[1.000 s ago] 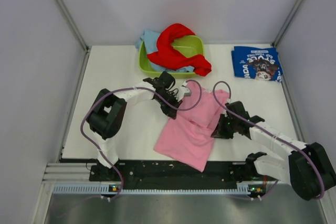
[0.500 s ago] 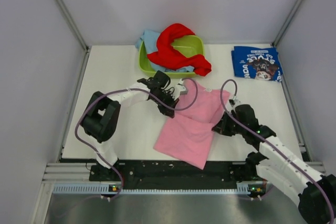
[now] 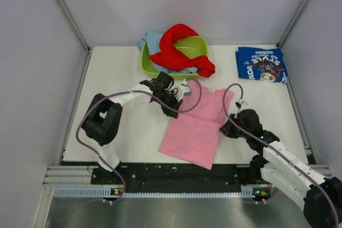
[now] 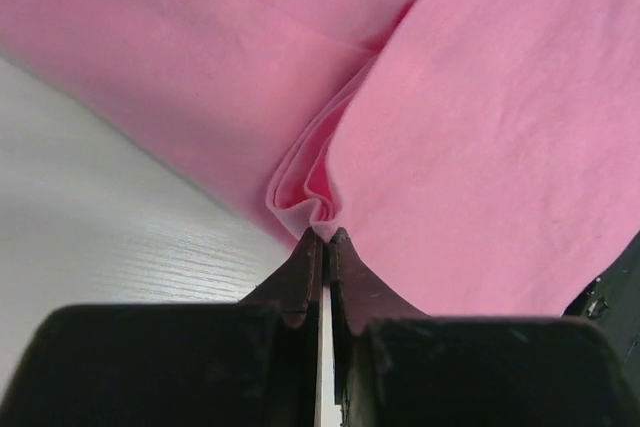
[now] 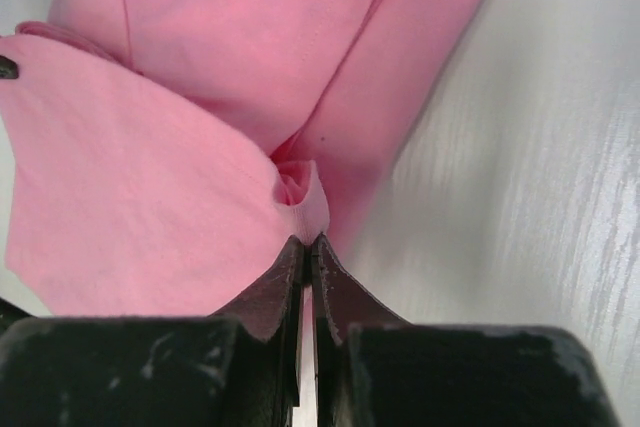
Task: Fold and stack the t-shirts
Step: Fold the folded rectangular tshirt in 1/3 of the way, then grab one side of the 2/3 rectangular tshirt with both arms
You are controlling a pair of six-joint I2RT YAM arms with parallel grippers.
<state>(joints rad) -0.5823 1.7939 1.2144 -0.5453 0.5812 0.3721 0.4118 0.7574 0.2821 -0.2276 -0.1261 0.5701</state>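
The pink t-shirt [image 3: 197, 124] lies spread in the middle of the table. My left gripper [image 3: 176, 100] is shut on a pinched fold of its upper left edge; the pinch shows in the left wrist view [image 4: 322, 232]. My right gripper [image 3: 227, 129] is shut on a fold of its right edge, seen in the right wrist view [image 5: 305, 237]. The navy blue printed t-shirt [image 3: 261, 64] lies folded at the back right. The red t-shirt [image 3: 179, 49] and the light blue one [image 3: 152, 41] hang over the lime green tub [image 3: 149, 69].
The tub stands at the back middle, just beyond the left gripper. Grey walls close the table on three sides. Purple cables loop over both arms. Bare white table [image 3: 123, 78] lies left of the pink shirt.
The right gripper has moved slightly toward the back. The left gripper hardly moved. The pink shirt lies flatter and wider.
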